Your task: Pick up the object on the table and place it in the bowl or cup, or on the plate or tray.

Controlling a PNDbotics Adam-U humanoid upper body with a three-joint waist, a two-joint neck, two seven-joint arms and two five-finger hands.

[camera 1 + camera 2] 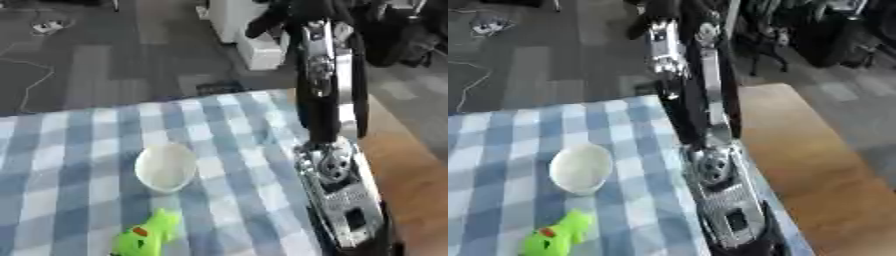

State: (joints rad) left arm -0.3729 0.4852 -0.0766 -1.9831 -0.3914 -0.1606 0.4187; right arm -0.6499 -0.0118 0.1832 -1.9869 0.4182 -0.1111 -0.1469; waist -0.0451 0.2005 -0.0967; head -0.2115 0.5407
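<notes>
Worktop (79, 165) carries a blue-and-white checked cloth (219, 150); bare wood shows along the cloth's right side. White bowl (165, 167) sits upright on the cloth, left of centre, nothing visible inside it. The object to pick, a bright green toy (147, 236) with a small red-orange patch, lies flat on the cloth just nearer the robot than the bowl, slightly to its left, close to the bowl but not touching it as far as I can see. Part of the toy runs off the bottom edge of the left eye view; the right eye view shows a bit more of it. Right arm (710, 165), black with silver joints, reaches up from the bottom edge along the right part of the cloth to the top of the view, to the right of bowl and toy and apart from both. The arm's upper end, with the right robot hand, is at the top edge of the left eye view, high above the table; I cannot tell whether the hand is open or closed or holding anything. The left robot hand shows in neither view. Nothing touches the toy or the bowl. Beyond the worktop is grey floor with a cable (31, 85) lying on it at the left.
</notes>
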